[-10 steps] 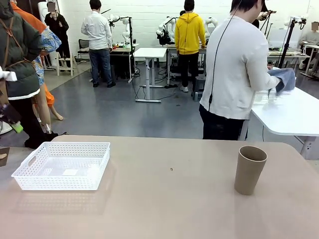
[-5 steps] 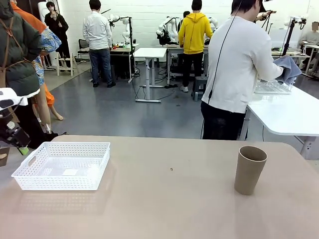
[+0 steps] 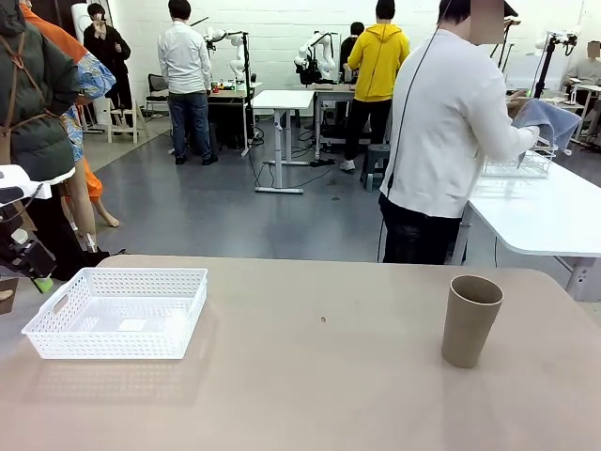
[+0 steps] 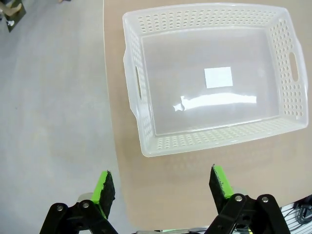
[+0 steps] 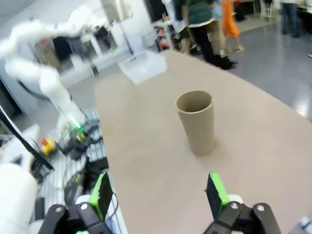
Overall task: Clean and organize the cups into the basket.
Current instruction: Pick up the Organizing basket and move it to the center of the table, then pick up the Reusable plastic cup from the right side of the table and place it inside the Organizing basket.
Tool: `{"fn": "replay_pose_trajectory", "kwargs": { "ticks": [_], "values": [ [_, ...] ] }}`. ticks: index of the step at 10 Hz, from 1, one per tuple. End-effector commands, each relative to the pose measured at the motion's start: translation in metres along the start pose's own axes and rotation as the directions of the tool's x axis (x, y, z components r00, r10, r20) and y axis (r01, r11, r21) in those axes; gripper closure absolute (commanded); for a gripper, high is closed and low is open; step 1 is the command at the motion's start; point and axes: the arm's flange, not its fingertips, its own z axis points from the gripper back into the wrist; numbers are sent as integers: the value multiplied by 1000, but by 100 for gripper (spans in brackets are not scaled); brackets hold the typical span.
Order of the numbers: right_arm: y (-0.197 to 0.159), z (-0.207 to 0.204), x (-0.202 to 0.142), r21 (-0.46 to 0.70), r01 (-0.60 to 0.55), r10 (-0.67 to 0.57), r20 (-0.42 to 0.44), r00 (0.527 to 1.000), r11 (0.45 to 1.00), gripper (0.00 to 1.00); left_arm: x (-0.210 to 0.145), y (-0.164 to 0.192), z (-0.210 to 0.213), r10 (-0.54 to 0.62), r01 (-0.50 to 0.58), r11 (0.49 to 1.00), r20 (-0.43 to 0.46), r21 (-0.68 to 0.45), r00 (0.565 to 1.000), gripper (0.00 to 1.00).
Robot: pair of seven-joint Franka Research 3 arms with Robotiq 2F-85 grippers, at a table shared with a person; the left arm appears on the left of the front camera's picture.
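Though blur softens the cup [image 5: 196, 122] — right gripper [image 5: 159, 190] gapes wide near it

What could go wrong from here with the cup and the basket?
The tall cup stands upright and alone; a glancing approach by the open right hand could tip it. The basket sits close to the table edge, below the open left hand; a nudge might push it off.

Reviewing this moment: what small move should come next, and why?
Probably ease the right gripper forward toward the cup: its jaws stand open, the cup stands upright ahead of it, untouched, and the basket holds no cup.
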Motion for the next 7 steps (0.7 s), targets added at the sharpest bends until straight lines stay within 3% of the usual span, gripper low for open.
{"fn": "replay_pose_trajectory", "kwargs": {
  "ticks": [1, 3, 7],
  "values": [
    [-21, -24, -10, 101, -238, 239, -2, 971, 966, 0, 5, 6, -5, 3, -4, 999, -31, -35, 1000, 0],
    [-51, -54, -22, 174, -370, 379, -20, 925, 913, 0, 12, 17, -9, 4, -10, 997, -74, -82, 997, 0],
    [-107, -107, -36, 272, -366, 392, -45, 919, 890, 0, 10, 17, -28, -24, 11, 994, -118, -110, 993, 0]
  ]
}}
